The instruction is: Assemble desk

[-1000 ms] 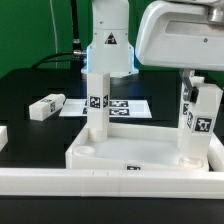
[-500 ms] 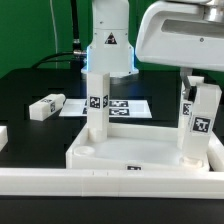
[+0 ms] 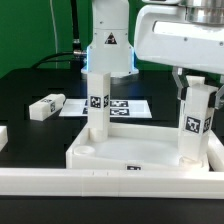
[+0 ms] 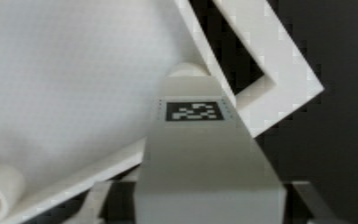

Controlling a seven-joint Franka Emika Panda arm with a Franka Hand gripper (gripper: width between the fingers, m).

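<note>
Hand: the hand [image 3: 196,86] is pinching the top of one leg, with a finger on each side.
Held leg: this white block leg [image 3: 197,145] stands almost straight up at the corner of the desk top on the exterior view's right. I cannot tell if its foot sits fully in the socket.
Tag: a black-and-white tag [image 3: 193,124] shows on the side of the held leg.
Wrist view: the held leg fills the middle, with the desk top beside it.
Desk top: the wide white tray [image 3: 75,155] lies flat on the black worktop [image 3: 30,85], just behind a long white rail [image 3: 60,186].
Second leg: another leg [image 3: 96,120] stands upright in the corner on the exterior view's left.
Loose leg: one more leg [image 3: 45,106] lies on its side on the worktop, well apart from the tray.
Marker board: the marker board [image 3: 128,107] lies flat behind the tray.
</note>
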